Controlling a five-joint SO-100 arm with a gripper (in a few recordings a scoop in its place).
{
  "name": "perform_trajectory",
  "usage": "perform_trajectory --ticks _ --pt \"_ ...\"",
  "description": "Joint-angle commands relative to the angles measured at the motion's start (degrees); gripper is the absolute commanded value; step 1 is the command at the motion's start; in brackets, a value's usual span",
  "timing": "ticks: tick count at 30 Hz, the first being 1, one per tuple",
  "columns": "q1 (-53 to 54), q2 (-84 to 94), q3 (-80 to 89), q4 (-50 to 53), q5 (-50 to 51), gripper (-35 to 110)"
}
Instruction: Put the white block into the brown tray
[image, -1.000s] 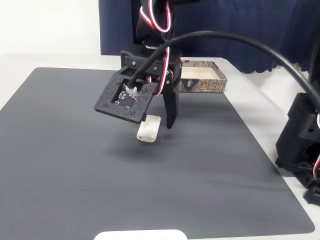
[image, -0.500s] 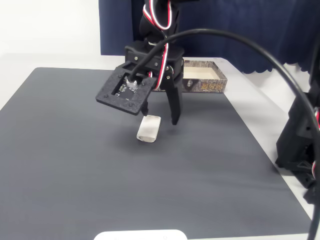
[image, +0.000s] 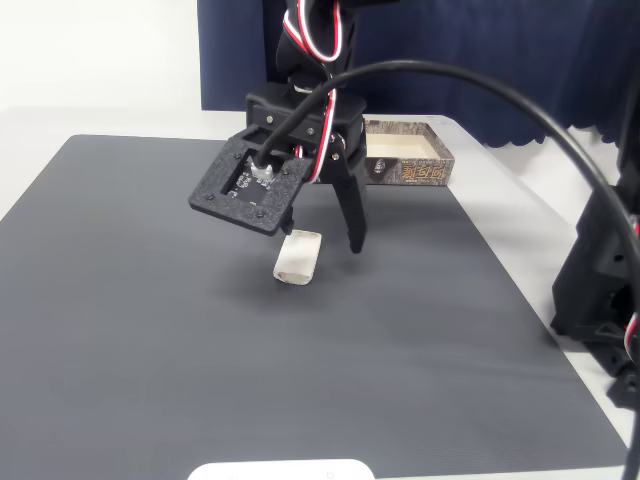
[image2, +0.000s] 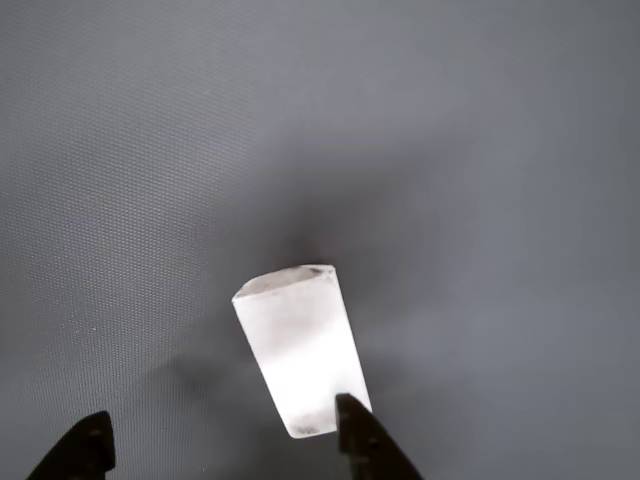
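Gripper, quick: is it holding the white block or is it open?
Gripper: open, holding nothing; its fingers straddle the white block, which lies on the grey mat.

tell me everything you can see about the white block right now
The white block is a small off-white rectangular piece with rounded corners, smooth and matte, perhaps plastic. It lies flat on the dark grey mat, apart from the brown tray. In the wrist view it lies askew, one end between the open gripper fingers, nearer the right-hand one; whether that finger touches it is unclear.
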Motion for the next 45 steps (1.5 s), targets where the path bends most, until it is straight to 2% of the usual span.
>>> perform_trajectory --ticks 1,15,45 --pt "0.44 1.85 -1.32 -0.26 -53.35 50" --pt "3.08 1.14 -4.04 -0.53 -53.79 50" --pt "-0.62 -1.76 -2.72 -3.08 -53.09 50"
